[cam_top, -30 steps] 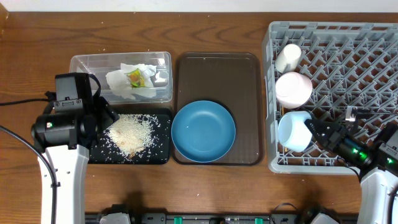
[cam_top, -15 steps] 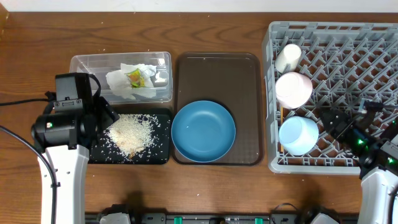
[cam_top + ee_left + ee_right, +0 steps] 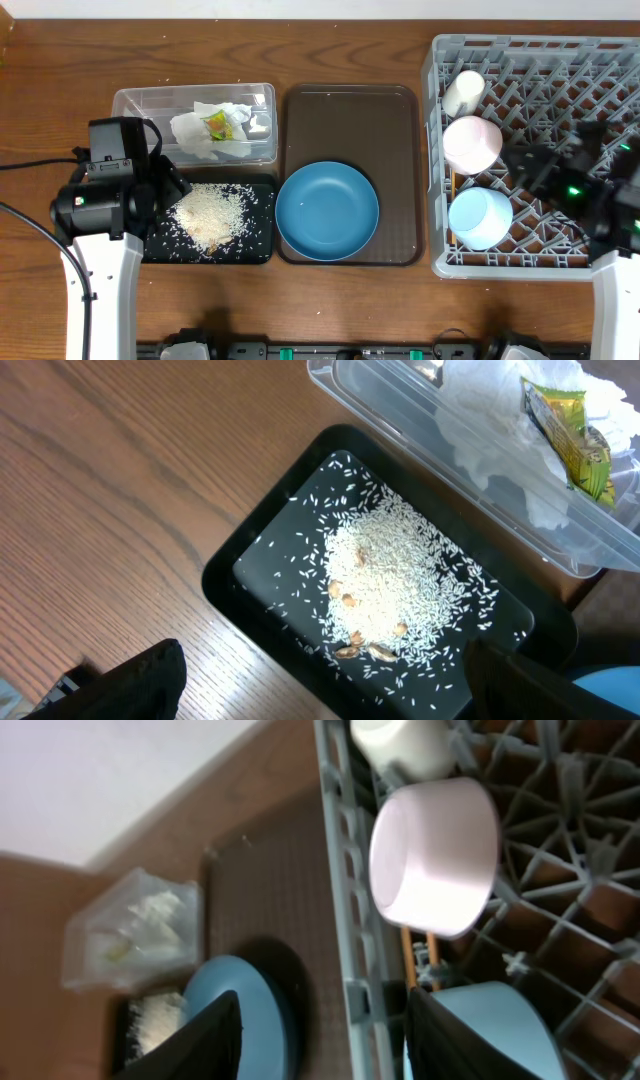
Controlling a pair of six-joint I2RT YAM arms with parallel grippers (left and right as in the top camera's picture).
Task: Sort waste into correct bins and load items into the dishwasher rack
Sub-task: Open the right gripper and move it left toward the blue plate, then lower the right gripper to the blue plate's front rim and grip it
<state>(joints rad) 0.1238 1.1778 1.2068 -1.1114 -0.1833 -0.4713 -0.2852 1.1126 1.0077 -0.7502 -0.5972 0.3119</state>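
Observation:
The light-blue bowl (image 3: 480, 217) rests in the grey dishwasher rack (image 3: 436, 150) at its front left, below the pale pink bowl (image 3: 472, 143) and the white cup (image 3: 463, 92). My right gripper (image 3: 530, 165) is open and empty above the rack, just right of the bowls. In the right wrist view the chopsticks (image 3: 420, 960) lie between the pink bowl (image 3: 435, 855) and the light-blue bowl (image 3: 490, 1035). The blue plate (image 3: 327, 210) lies on the brown tray (image 3: 350, 120). My left gripper (image 3: 170, 185) is open over the black tray (image 3: 258, 250), which holds the rice (image 3: 210, 215).
The clear tub (image 3: 140, 100) behind the black tray holds the white napkin (image 3: 200, 135) and the yellow-green wrapper (image 3: 217, 124). A few grains lie on the black tray. The left arm's base stands at the front left.
My right gripper has let go of the light-blue bowl, which now sits in the rack, and has drawn back and away from it. The left arm has not moved.

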